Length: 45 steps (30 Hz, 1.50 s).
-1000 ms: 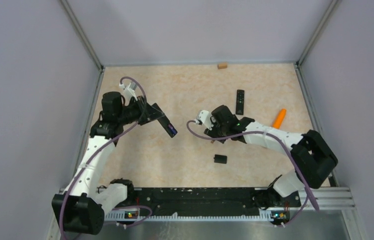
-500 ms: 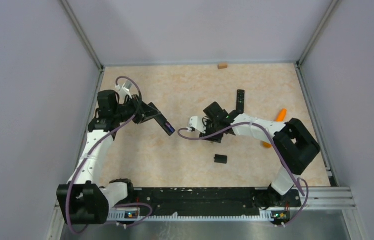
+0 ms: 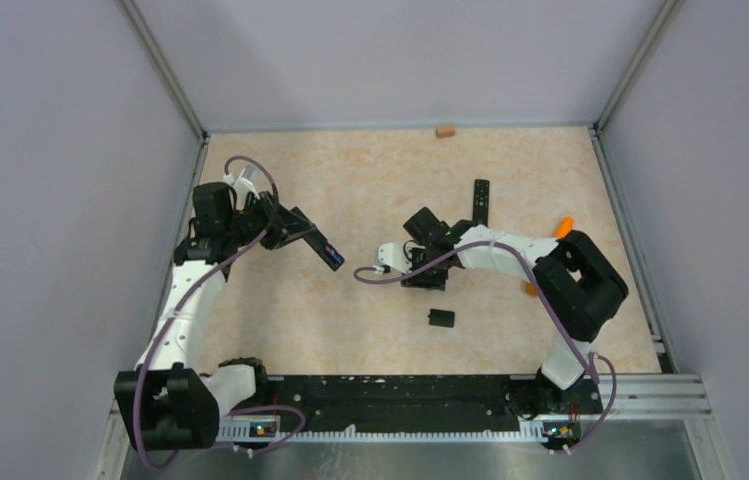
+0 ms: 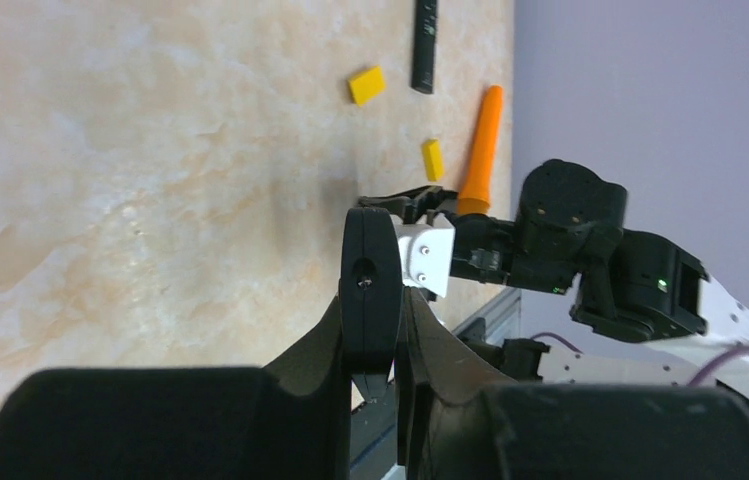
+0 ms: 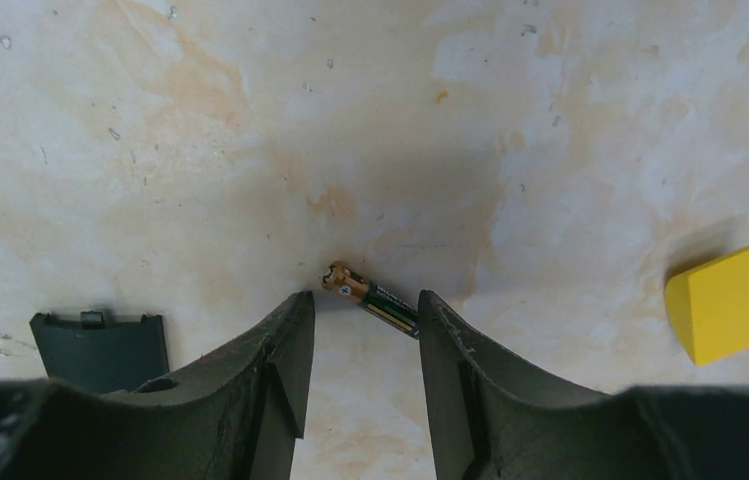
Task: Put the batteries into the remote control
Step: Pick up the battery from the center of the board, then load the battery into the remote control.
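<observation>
My left gripper [image 3: 295, 228] is shut on a black remote [image 3: 318, 245] and holds it above the table; a blue patch shows at its lower end. In the left wrist view the remote [image 4: 370, 285] stands edge-on between the fingers [image 4: 335, 335]. My right gripper [image 5: 363, 300] is open, low over the table, with one battery [image 5: 375, 299] lying between its fingertips. The battery is dark green with a copper end. In the top view the right gripper [image 3: 418, 277] hides it. A black battery cover [image 5: 100, 346] lies to the left, also seen in the top view [image 3: 440, 318].
A second black remote [image 3: 480, 203] lies behind the right arm. An orange cone-shaped stick [image 4: 478, 150] and two yellow blocks [image 4: 366, 84] [image 4: 432, 159] lie near it; one yellow block [image 5: 715, 303] shows right of the right gripper. A tan block [image 3: 444, 130] sits by the back wall.
The right arm swung its elbow in and turned its wrist, and the gripper shifted slightly left and nearer. The left arm drew the remote a little to the left.
</observation>
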Each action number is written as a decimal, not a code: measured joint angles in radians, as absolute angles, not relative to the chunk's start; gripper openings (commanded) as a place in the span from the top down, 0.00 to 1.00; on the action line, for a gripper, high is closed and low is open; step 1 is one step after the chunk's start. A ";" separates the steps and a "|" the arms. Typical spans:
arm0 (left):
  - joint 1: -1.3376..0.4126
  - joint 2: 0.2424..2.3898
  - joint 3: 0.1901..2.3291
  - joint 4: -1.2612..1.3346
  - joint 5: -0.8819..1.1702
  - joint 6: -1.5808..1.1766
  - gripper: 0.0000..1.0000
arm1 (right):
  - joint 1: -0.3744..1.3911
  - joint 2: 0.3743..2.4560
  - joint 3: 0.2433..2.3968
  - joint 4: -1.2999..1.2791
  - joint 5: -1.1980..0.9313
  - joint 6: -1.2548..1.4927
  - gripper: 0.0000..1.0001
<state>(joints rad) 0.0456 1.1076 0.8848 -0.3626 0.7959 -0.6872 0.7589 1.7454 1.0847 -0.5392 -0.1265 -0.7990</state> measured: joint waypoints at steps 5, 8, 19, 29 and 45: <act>0.052 1.074 0.885 -0.414 0.707 -0.658 1.00 | 0.759 1.762 1.095 -0.524 -0.131 -0.820 0.64; 0.052 1.061 0.888 -0.430 0.685 -0.649 1.00 | 0.759 1.767 1.097 -0.522 -0.137 -0.834 0.72; 0.053 1.060 0.897 -0.450 0.665 -0.625 1.00 | 0.755 1.816 1.161 -0.558 -0.163 -0.847 1.00; 0.053 1.009 0.892 -0.376 0.740 -0.632 1.00 | 0.741 1.783 1.171 -0.469 -0.242 -0.610 1.00; -0.161 1.003 0.775 0.062 0.848 -0.796 1.00 | 0.778 1.313 1.159 -0.165 -0.286 0.123 1.00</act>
